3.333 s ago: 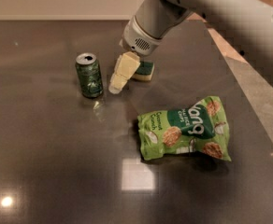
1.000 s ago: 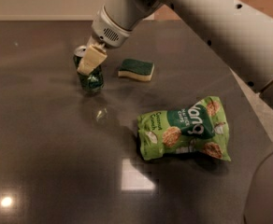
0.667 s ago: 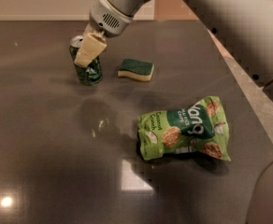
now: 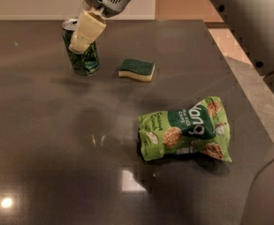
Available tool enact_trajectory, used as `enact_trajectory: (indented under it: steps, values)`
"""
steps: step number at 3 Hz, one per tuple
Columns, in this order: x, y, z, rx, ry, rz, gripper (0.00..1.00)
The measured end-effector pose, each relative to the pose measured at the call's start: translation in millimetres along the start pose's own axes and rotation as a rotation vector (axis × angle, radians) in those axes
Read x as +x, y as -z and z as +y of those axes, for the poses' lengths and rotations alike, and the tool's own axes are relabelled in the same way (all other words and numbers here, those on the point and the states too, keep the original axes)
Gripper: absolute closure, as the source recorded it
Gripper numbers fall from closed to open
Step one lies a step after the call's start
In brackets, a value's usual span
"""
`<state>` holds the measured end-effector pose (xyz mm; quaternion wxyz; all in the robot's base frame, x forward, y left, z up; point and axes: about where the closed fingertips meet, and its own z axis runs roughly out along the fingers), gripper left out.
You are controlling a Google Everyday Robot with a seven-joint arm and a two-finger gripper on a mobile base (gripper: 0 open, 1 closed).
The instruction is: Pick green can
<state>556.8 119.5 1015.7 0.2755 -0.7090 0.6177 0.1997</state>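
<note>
The green can (image 4: pixel 88 60), dark green with a mottled pattern and a silver top, is at the far left of the dark table (image 4: pixel 38 163). It leans to one side and looks raised slightly off the surface. My gripper (image 4: pixel 79 45) comes down from the top of the view and is shut on the green can. One cream finger (image 4: pixel 87 30) lies across the can's front; the other finger is hidden behind it.
A green-and-cream sponge (image 4: pixel 137 69) lies just right of the can. A light green snack bag (image 4: pixel 186 132) lies at the centre right. The table's right edge (image 4: pixel 249 102) runs diagonally, with floor beyond. My arm's pale body (image 4: pixel 249 22) fills the upper right.
My gripper moved left from beside the sponge to the can and closed on it. The can has since moved up and back with the gripper and now leans.
</note>
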Motion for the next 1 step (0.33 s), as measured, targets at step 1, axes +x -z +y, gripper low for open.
enact_trajectory:
  steps: [1]
  values:
    - [0.0, -0.1, 0.0, 0.000, 0.000, 0.000, 1.00]
